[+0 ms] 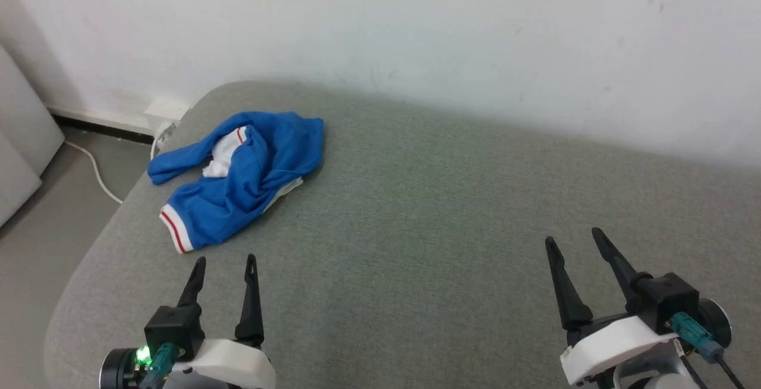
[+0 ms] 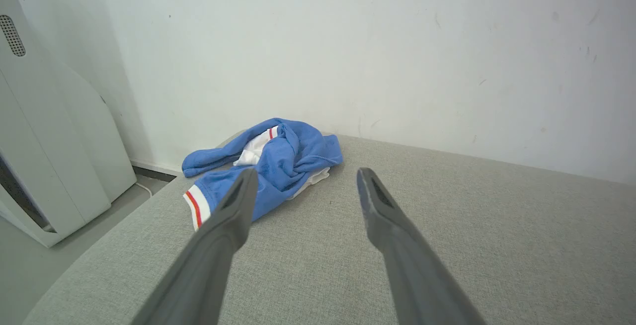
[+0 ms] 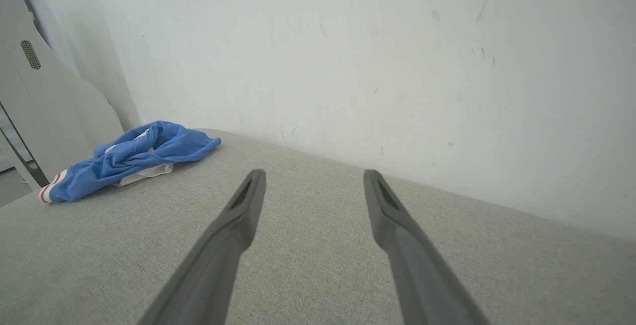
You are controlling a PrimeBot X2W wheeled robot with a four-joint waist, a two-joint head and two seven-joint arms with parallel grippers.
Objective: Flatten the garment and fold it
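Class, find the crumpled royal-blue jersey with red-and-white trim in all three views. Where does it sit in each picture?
Head view: the crumpled royal-blue jersey lies upper left of centre on the grey fabric surface.
Left wrist view: the jersey just left of centre, mid-height.
Right wrist view: the jersey far left, mid-height.
Shared landmark: its red-and-white striped hem, at its lower-left end in every view.

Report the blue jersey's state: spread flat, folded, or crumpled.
Crumpled. The garment lies in a twisted heap on the grey surface, white fabric showing between bunched blue folds.
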